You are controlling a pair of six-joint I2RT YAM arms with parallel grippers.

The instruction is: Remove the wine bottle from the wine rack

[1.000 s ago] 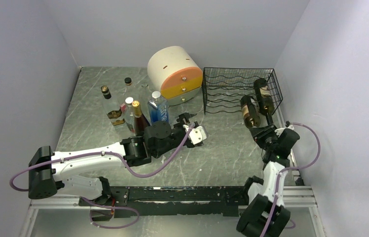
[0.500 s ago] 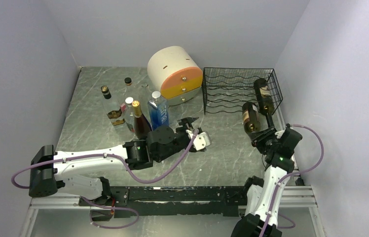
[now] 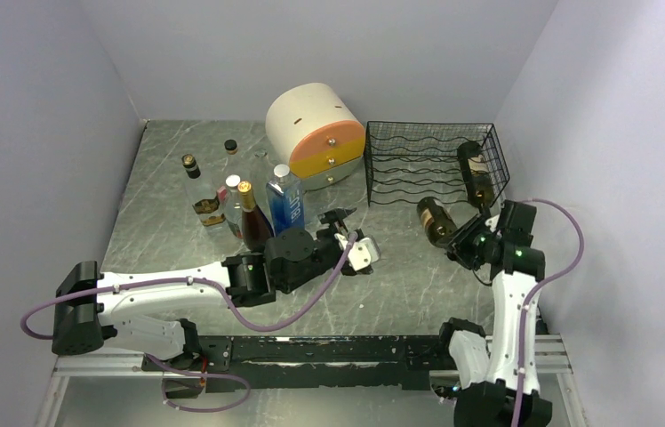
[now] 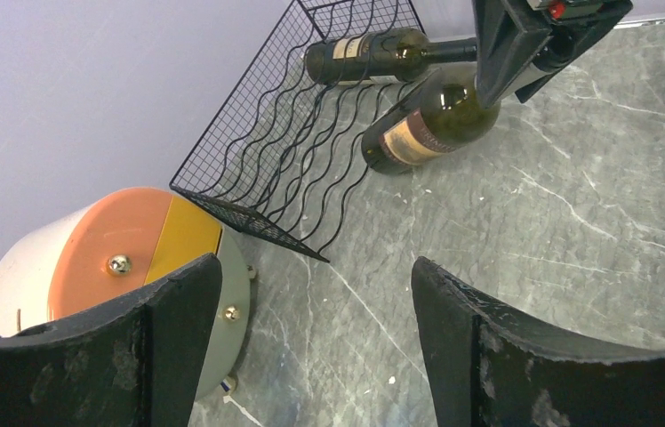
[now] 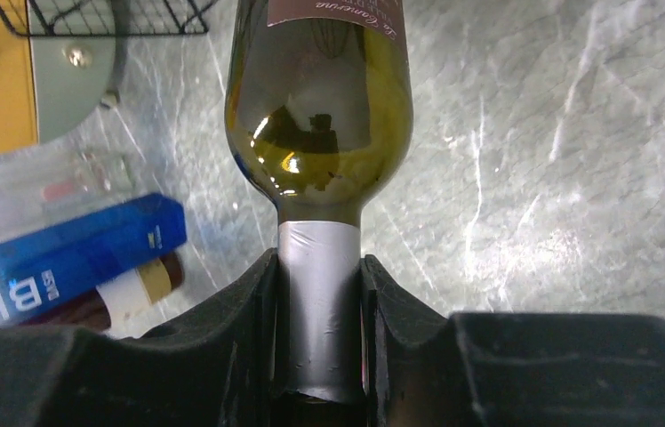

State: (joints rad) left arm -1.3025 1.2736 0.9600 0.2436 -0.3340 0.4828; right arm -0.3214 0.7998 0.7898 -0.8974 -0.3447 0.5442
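Note:
The black wire-mesh wine rack (image 3: 427, 165) stands at the back right, also in the left wrist view (image 4: 284, 151). My right gripper (image 3: 467, 238) is shut on the foil neck of a dark green wine bottle (image 3: 434, 220). It holds the bottle roughly level just outside the rack's open front, base pointing left. The right wrist view shows the neck clamped between the jaws (image 5: 318, 276) and the bottle body (image 5: 320, 116) beyond. A second wine bottle (image 3: 476, 173) lies in the rack's right side. My left gripper (image 3: 347, 233) is open and empty over the table's middle.
A cream-and-orange round drawer unit (image 3: 316, 133) stands left of the rack. Several upright bottles, one a blue box-shaped one (image 3: 284, 200), cluster at the middle left. The right wall is close beside the rack and right arm.
My right gripper has drawn the wine bottle out of the rack and swung it left, clear of the front wires. The left arm barely moved, then stayed still.

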